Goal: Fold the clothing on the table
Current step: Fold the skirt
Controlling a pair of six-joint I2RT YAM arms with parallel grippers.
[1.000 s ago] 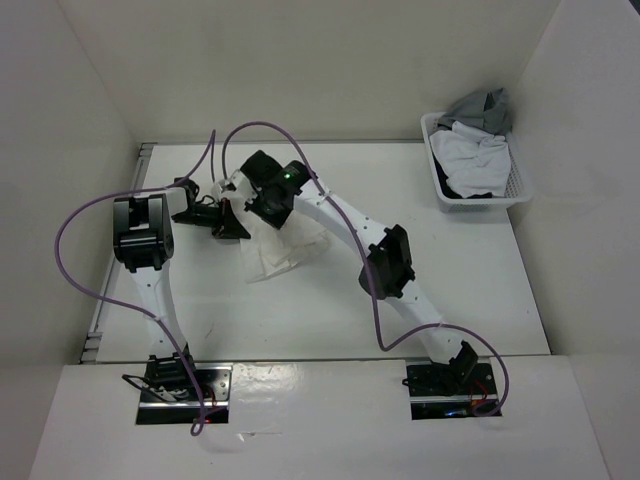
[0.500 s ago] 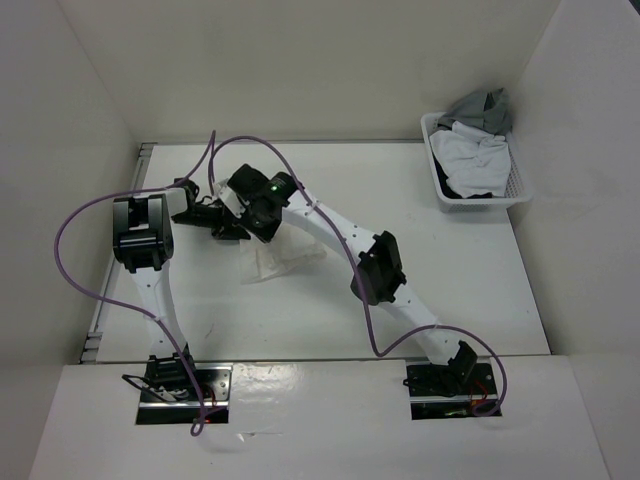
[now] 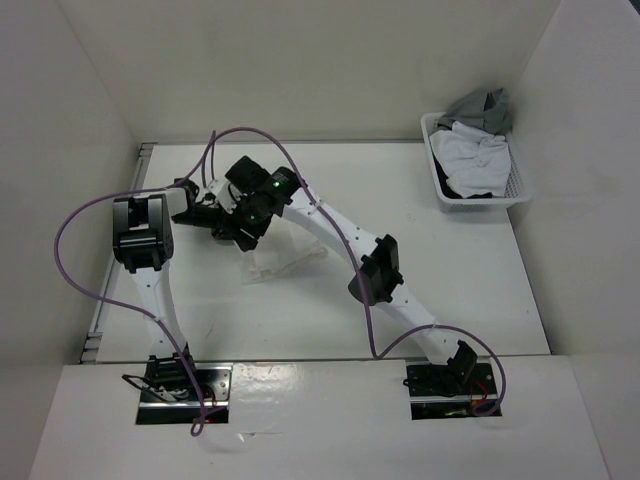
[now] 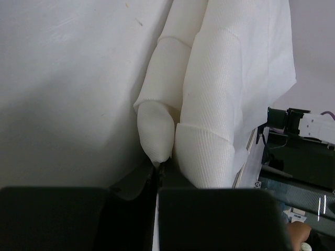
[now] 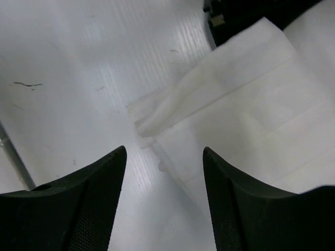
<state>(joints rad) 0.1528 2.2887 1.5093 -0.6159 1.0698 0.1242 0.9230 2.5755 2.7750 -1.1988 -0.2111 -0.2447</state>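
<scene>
Though scuffed, white table [image 3: 460,270] amid white walls [image 3: 300,60].

Thin white skirt [image 4: 225,104] of finely ribbed cloth lies on a smooth white tabletop [image 5: 68,52], faintly scuffed. The right tool [image 5: 164,149] has matt black, finely textured fingers [image 5: 78,209].

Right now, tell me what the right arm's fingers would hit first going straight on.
Probably the folded edge of the white pleated thin-fabric skirt, lying just ahead between the open right fingers on the flat matte white table. Depth is unclear; bare tabletop sits right beside that edge.
</scene>
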